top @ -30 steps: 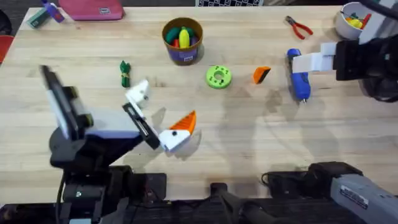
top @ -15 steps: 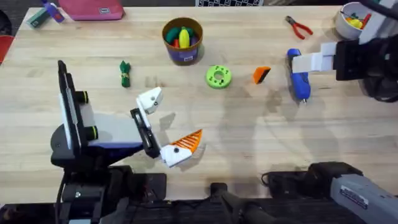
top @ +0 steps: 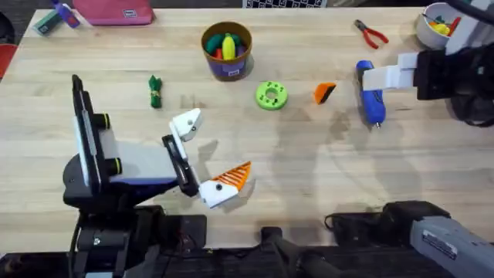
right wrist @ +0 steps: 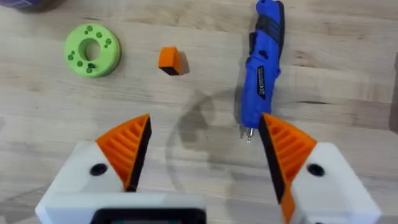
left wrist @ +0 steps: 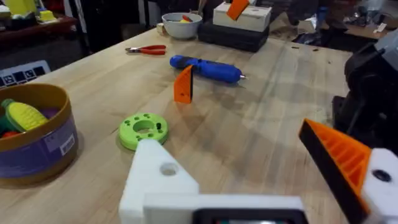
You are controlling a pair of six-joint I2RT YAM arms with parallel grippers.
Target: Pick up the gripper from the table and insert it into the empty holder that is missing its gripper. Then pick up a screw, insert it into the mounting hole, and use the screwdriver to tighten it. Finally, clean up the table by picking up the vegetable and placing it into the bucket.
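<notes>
The loose orange gripper (top: 325, 92) (left wrist: 183, 84) (right wrist: 169, 59) lies on the table between the lime-green disc (top: 271, 95) and the blue screwdriver (top: 370, 96) (right wrist: 261, 68). My left gripper (top: 208, 152) is open low over the near-left table. One of its fingers is the bare white holder (top: 187, 122) (left wrist: 158, 180); the other carries an orange pad (top: 231, 176). My right gripper (right wrist: 205, 149) is open over the screwdriver's tip end, holding nothing. The green vegetable (top: 155, 91) lies at the far left. The bucket (top: 227, 62) (left wrist: 37, 149) holds toy food. The screw stands in a hole of the lime-green disc.
Red-handled pliers (top: 372, 33) and a white bowl (top: 436, 23) sit at the far right. A pink pouch (top: 116, 11) lies at the far left edge. The right arm's dark body (top: 455, 77) stands at the right edge. Bare wood stretches across the near middle.
Over the last second my left arm turned and its gripper shifted a little right and nearer. It has held still for the last half second. The right arm has not moved.
</notes>
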